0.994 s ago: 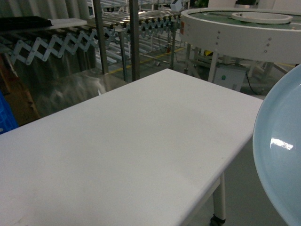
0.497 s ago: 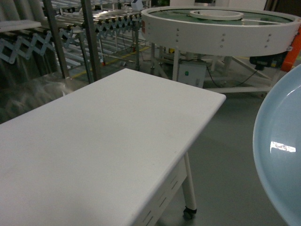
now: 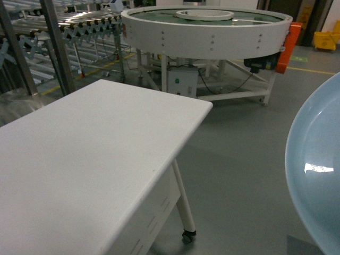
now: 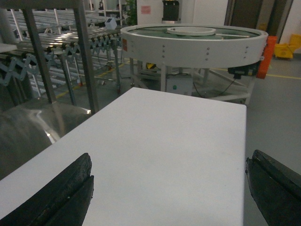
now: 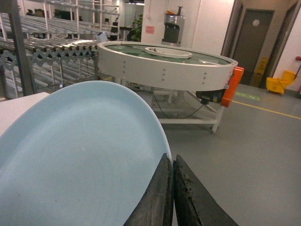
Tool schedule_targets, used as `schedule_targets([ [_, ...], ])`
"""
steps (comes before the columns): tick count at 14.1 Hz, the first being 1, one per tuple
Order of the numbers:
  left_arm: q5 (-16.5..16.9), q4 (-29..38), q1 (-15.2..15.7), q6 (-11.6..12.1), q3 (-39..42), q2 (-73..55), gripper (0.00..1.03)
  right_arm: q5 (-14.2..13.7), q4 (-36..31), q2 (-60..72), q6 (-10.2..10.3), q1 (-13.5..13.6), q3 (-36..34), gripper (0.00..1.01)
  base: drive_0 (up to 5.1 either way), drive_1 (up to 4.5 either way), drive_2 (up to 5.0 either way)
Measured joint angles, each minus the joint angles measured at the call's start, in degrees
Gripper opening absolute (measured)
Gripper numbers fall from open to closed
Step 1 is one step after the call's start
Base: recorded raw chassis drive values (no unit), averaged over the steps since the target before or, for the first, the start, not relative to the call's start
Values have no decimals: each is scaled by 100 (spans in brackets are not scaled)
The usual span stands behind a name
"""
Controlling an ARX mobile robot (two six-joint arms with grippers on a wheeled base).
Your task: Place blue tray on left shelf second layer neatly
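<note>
Two big things fill the scene: a white round machine table (image 3: 207, 33) standing on the grey floor (image 3: 249, 159), and nearer, a white rectangular surface (image 3: 79, 159) on castored legs. Behind them at the left runs a steel roller conveyor with scissor frames (image 4: 61, 52). The pale sky-blue round plastic tray (image 5: 80, 155) is held up in the air at the right of the head view, tilted on edge, off the surface. The right gripper (image 5: 172, 188) has its jaws pressed together on the tray's rim. The left gripper (image 4: 169, 188) hovers above the surface with its jaws spread wide, holding nothing. A yellow mop bucket (image 5: 281, 80) stands far off.
</note>
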State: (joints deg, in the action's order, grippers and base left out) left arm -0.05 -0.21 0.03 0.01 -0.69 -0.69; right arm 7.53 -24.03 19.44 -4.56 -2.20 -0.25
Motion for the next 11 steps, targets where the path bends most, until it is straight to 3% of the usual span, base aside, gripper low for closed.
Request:
schedule_targets([
  [11, 2, 0, -2, 0, 0, 0, 98, 0, 0, 0, 0, 0, 0, 2, -156, -156, -156],
])
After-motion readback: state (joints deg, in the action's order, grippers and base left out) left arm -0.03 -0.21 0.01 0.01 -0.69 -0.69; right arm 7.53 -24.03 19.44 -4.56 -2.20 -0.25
